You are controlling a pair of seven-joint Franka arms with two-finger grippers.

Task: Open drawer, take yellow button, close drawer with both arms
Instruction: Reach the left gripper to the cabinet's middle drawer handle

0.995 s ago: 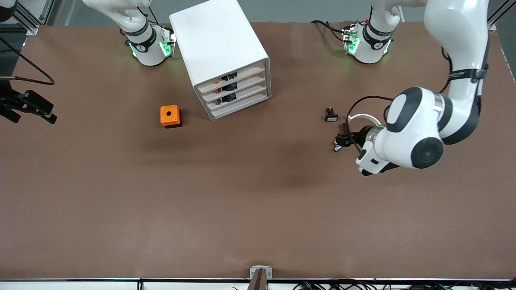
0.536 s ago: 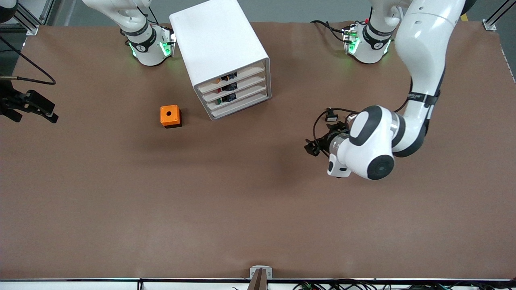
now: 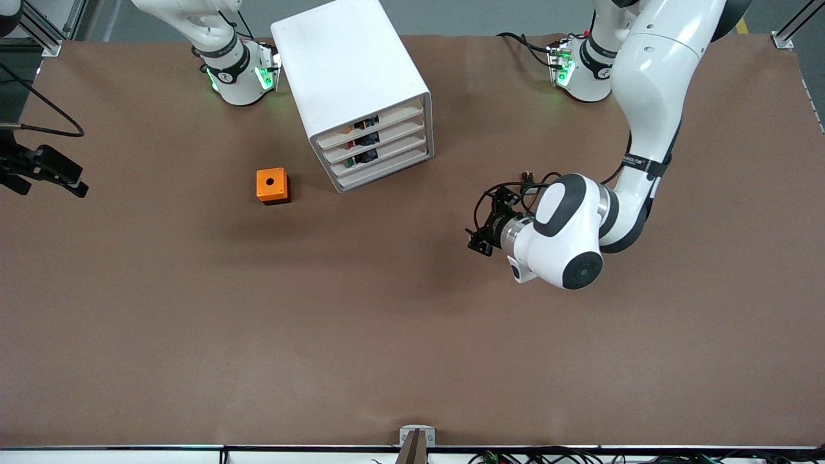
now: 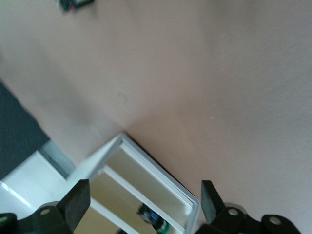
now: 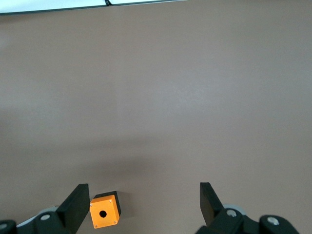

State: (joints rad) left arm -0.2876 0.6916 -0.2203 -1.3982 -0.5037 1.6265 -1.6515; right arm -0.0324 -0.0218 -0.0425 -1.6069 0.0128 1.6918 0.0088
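We see the left gripper [image 3: 478, 240] over bare brown table [image 3: 387, 335], with its jaws wide apart and nothing between them. Its fingers [image 4: 77, 204] frame the white cabinet [image 3: 359, 90] in the left wrist view, so the cabinet sits straight ahead of the jaws with open table in between. The drawer [image 3: 372, 122] is the top one of four, and it is pushed in flush with the others. Through its front we spot the button [image 3: 352, 127] (just a speck of orange, too small to tell more).

A small black part [image 4: 77, 3] lies on the table in the left wrist view, well apart from the jaws.

The right gripper [image 3: 45, 171] hangs over the table edge at the right arm's end, waiting. Its jaws are wide apart too and hold nothing. An orange cube [image 5: 104, 212] with a hole shows between its fingers [image 5: 74, 204], well apart from them, and it stands on the table near the cabinet.

The brown top is flat and plain, with lots of free room nearer the front camera.
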